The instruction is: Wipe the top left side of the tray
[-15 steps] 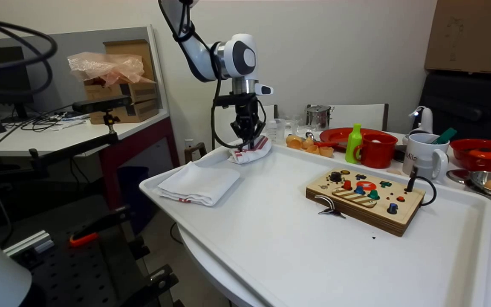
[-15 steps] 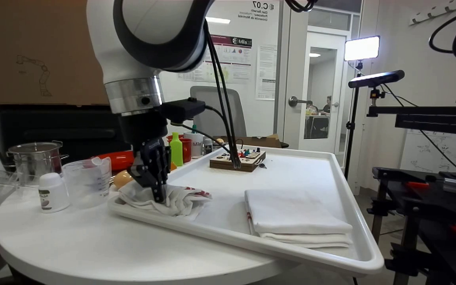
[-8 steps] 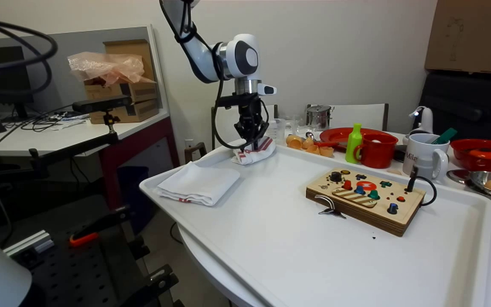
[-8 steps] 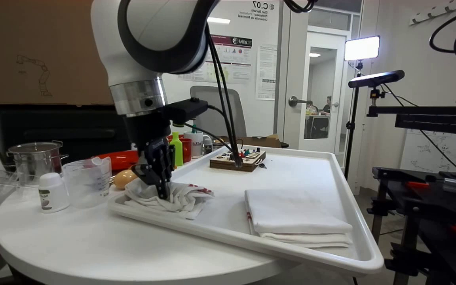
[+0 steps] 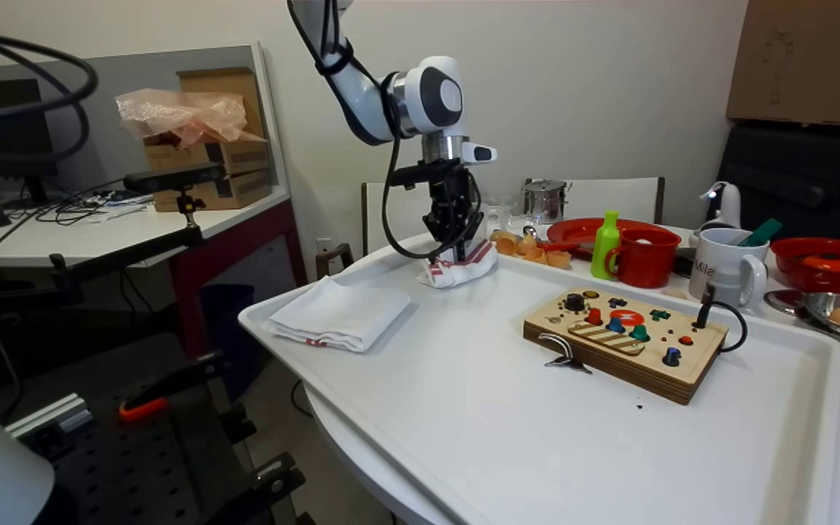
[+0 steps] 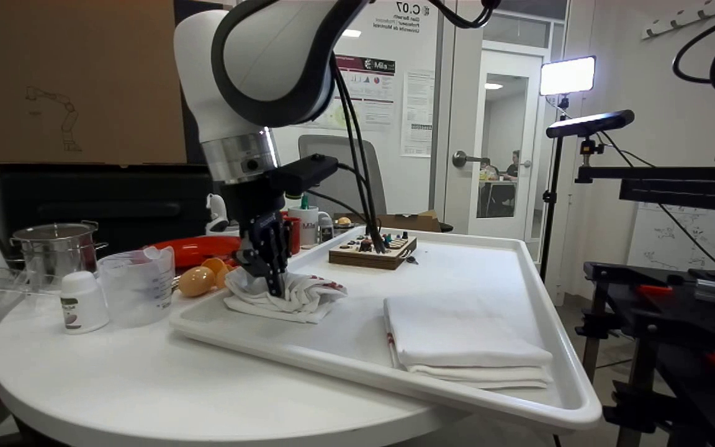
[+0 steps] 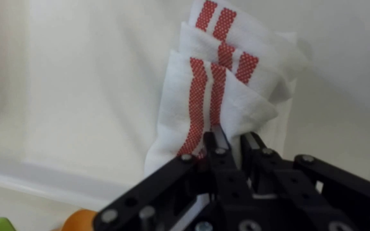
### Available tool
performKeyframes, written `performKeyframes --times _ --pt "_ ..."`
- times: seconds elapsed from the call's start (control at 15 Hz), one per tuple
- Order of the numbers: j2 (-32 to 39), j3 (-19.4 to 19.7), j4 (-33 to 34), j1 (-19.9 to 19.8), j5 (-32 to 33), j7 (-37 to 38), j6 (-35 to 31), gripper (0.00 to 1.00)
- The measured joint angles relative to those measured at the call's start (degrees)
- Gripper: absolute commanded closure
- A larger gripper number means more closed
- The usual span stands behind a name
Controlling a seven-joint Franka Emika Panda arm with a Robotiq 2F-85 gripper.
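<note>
The tray [image 5: 456, 408] is the big white flat surface with a low rim, seen in both exterior views [image 6: 457, 267] and in the wrist view [image 7: 85, 96]. My gripper [image 5: 448, 255] points down near the tray's far rim in an exterior view. It is shut on a crumpled white cloth with red stripes [image 5: 467, 271], which rests on the tray. In an exterior view the gripper [image 6: 280, 288] presses into the bunched cloth [image 6: 308, 301]. In the wrist view the fingers [image 7: 231, 139] pinch a fold of the cloth [image 7: 175, 106]; its lower part is hidden behind them.
A folded white cloth [image 5: 343, 313] lies at the tray's corner. A wooden button board [image 5: 624, 339] with a key ring sits on the tray. Beyond the rim stand eggshells [image 5: 534, 253], a green bottle [image 5: 606, 246], a red mug [image 5: 647, 257] and a measuring cup [image 6: 137, 285].
My gripper has slid the striped cloth along the tray, rightward in both exterior views, away from the tray corner and toward the wooden board. The grip on the cloth stays; other things have not moved.
</note>
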State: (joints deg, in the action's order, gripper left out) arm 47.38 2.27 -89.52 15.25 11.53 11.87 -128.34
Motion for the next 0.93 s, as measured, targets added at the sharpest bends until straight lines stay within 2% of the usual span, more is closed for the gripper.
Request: performKeyframes --times 0.4,0.93 --pt "-0.56 2.05 -1.36 -1.23 0.02 1.33 -0.16 0.97" --pt "-1.86 4.57 -4.31 -5.03 0.02 3.12 -0.15 0.97"
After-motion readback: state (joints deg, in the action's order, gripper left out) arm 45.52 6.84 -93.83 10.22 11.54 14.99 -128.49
